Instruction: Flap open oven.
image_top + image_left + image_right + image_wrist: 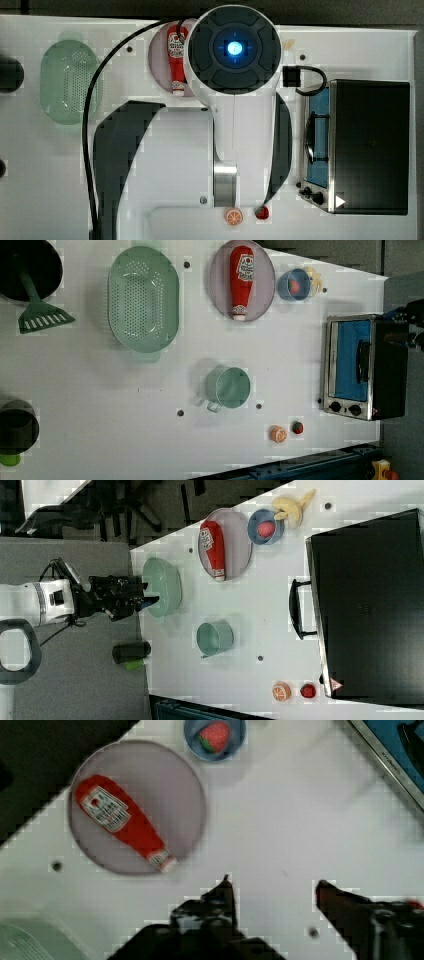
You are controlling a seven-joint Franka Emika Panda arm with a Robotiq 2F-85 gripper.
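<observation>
**Left view: oven shut, arm not yet at the handle**

Left view, read from its left to its right, shows a green colander [143,300] lying empty, then a green cup [228,386], also empty as far as can be seen. Next comes a grey plate [218,287] carrying a red ketchup bottle [241,281] on its side, cap toward the table's middle. Just beside the plate stands a small blue bowl [295,284] with a strawberry [295,285] in it. An orange slice [278,433] and a small red fruit [298,427] lie loose on the white table [100,390].

At the left view's right edge sits the oven [365,365], its blue-tinted glass door closed and the dark bar handle [362,361] lying across the door front, knobs at one end.

In the wrist view the gripper [272,887] hangs above bare table with its fingers spread fairly wide and nothing between them; a corner of the oven's door frame shows near the picture's edge, well apart from the fingertips.

The step in hand looks like the approach. To do it well, the arm should travel toward the handle, bring the spread fingers around the bar near its middle, close firmly, and then pull outward and down along the door's hinge arc instead of straight back, so the oven does not slide on the table.
</observation>
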